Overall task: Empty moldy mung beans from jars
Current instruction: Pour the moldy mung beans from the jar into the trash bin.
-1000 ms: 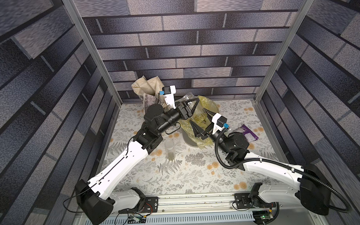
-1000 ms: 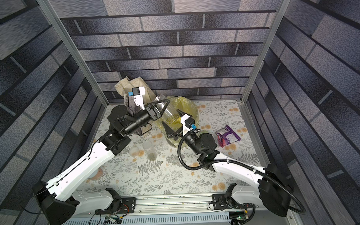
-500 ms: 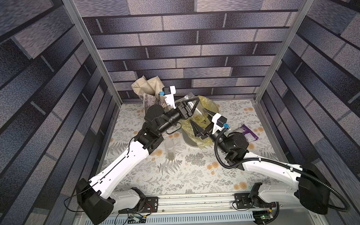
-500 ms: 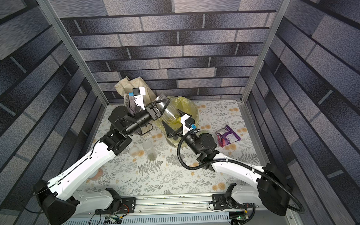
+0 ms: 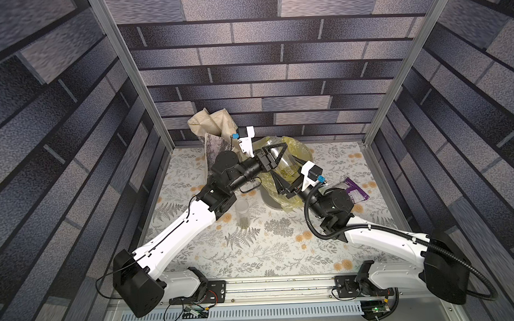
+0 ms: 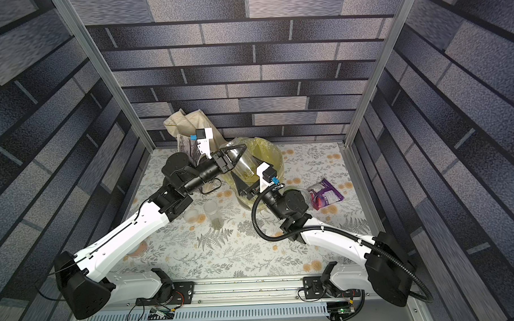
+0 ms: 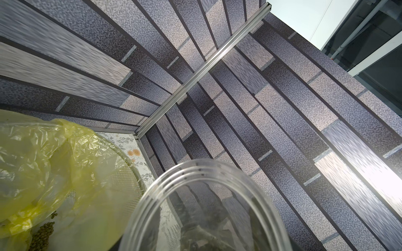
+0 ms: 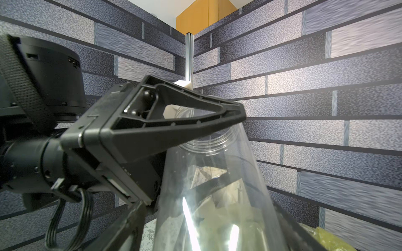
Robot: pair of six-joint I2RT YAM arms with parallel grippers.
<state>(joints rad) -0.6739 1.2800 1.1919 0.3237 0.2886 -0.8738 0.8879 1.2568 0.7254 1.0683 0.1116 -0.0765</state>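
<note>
Clear plastic, lidless and tilted, the wide jar [image 5: 283,163] hangs over the yellow bag [image 5: 301,148] that lines the grey bucket [image 5: 269,202], just above the centre of both top views. The left gripper [image 5: 279,157] has its jaws clamped on the jar close to the threaded mouth, which points toward the upper left of the frame. In the right wrist view one black finger [image 8: 174,121] of that gripper lies across the jar wall just under the mouth.

The right gripper [image 5: 286,180] comes in from the lower right, its jaws standing on either side of the jar's base end. Whether they press on the plastic I cannot tell.

Mung beans [image 5: 289,172] lie as a small olive-green heap inside the jar at its lower end. The left wrist view shows more of them in a fold of the bag, at the lower left of that frame.

A slim jar [image 5: 242,212] stands upright on the floral surface [image 5: 271,254], below and left of the bucket, with green grains in its bottom. A whitish lid [image 6: 191,215] lies flat just beside it. A cream cloth tote [image 5: 212,130] stands against the back wall, up and left of the bucket. A purple packet [image 5: 356,191] lies on the surface to the right of the right arm.
</note>
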